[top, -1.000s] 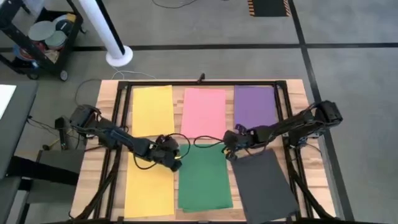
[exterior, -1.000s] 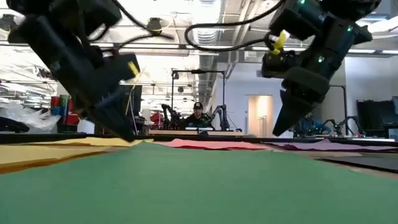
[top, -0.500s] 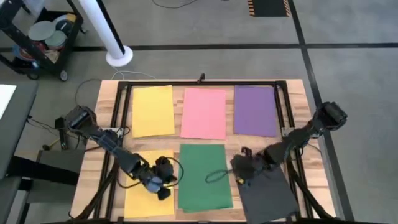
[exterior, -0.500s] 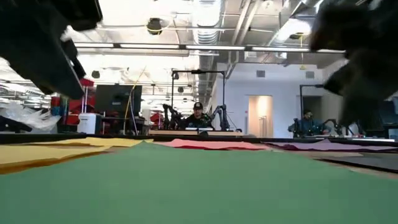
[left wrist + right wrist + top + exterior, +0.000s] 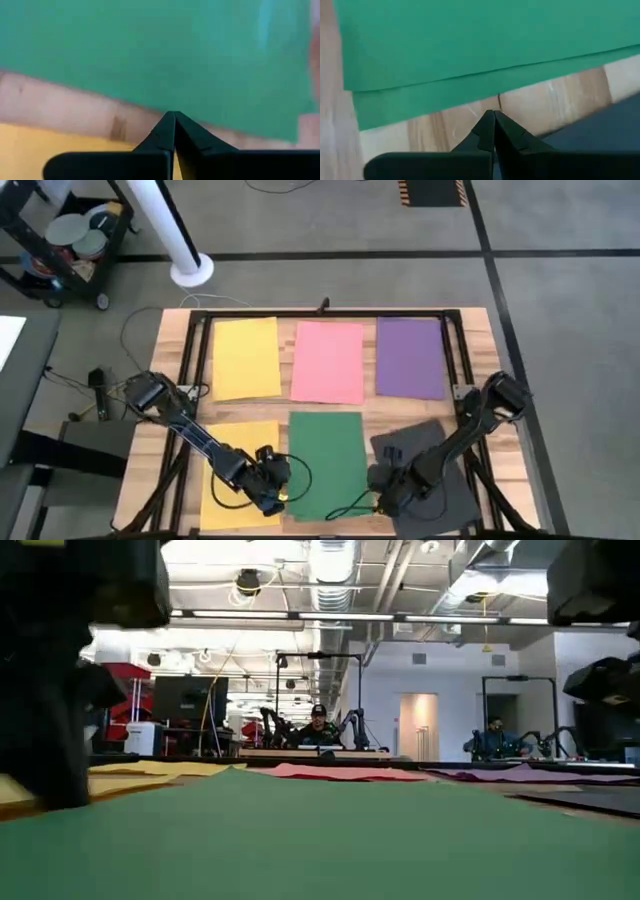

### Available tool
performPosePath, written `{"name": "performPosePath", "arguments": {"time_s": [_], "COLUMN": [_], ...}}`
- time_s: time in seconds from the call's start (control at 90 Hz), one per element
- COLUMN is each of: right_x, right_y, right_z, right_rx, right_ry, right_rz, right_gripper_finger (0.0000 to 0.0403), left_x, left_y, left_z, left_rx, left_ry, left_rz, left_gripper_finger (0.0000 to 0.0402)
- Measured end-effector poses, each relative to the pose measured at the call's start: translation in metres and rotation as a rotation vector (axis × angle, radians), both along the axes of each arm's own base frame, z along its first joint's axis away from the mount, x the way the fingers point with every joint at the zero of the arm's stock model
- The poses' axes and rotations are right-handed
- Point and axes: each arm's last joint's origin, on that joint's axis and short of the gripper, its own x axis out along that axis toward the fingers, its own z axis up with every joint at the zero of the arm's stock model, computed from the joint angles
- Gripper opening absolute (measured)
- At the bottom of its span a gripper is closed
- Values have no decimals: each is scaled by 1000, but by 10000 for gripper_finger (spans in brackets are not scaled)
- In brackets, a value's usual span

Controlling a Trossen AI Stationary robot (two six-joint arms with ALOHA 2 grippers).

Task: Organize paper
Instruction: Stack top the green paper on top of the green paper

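Both grippers flanking the green paper [image 5: 327, 462]

You're holding the left gripper [image 5: 275, 498] and right gripper [image 5: 380, 498], fingers together, empty, at its near corners on the desk [image 5: 150, 460], likely for squaring its two offset sheets

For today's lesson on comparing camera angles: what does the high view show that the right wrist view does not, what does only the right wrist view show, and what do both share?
Only the high view shows the yellow sheets, pink sheet, purple sheet and the left pincer beside the green paper's left edge. Only the right wrist view shows two green sheets stacked offset, and the right pincer shut, empty, over bare wood. Both show green paper, the black sheet and the wooden table.
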Motion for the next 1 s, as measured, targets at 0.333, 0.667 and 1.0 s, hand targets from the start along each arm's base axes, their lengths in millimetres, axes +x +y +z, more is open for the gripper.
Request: {"name": "performPosePath", "arguments": {"time_s": [0.333,0.667,1.0], "right_x": [3,5,4], "right_y": [3,13,16], "right_z": [3,3,4], "right_rx": [10,105,135], "right_ry": [30,7,14], "right_rz": [7,32,35], "right_gripper_finger": [0,0,0], "left_x": [-4,1,3], "left_y": [-13,-19,-21], "left_z": [13,7,0], "left_rx": [7,-38,-36], "left_ry": [36,11,15], "left_rz": [-4,-4,-2], "left_gripper_finger": [0,0,0]}}
